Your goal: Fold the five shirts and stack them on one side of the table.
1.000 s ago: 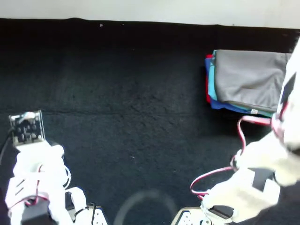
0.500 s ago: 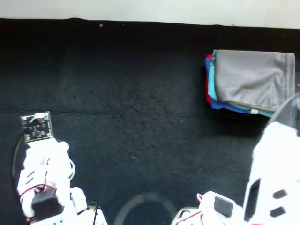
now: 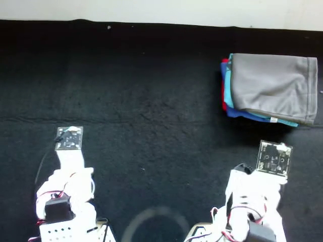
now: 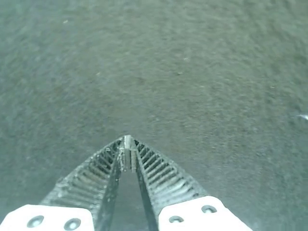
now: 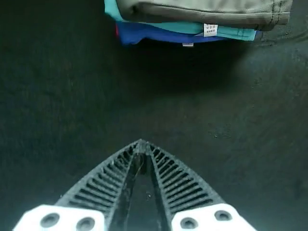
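A stack of folded shirts (image 3: pixel 270 88) lies at the far right of the table, a grey shirt (image 3: pixel 275 83) on top, teal, blue and red edges showing beneath. In the right wrist view the stack (image 5: pixel 192 21) sits ahead of my right gripper (image 5: pixel 140 144), which is shut and holds nothing, well short of it over the black cloth. My left gripper (image 4: pixel 127 142) is shut too, with nothing in it, above bare cloth. From above, the left arm (image 3: pixel 68 166) is drawn in at the near left and the right arm (image 3: pixel 262 186) at the near right.
A black cloth (image 3: pixel 141 101) covers the whole table. A white wall strip (image 3: pixel 161 10) runs along the far edge. A faint ring mark (image 3: pixel 154 222) shows on the cloth between the two arm bases.
The right arm has pulled back from beside the stack and folded in at the near right. The left arm has shifted rightward and settled near its base.
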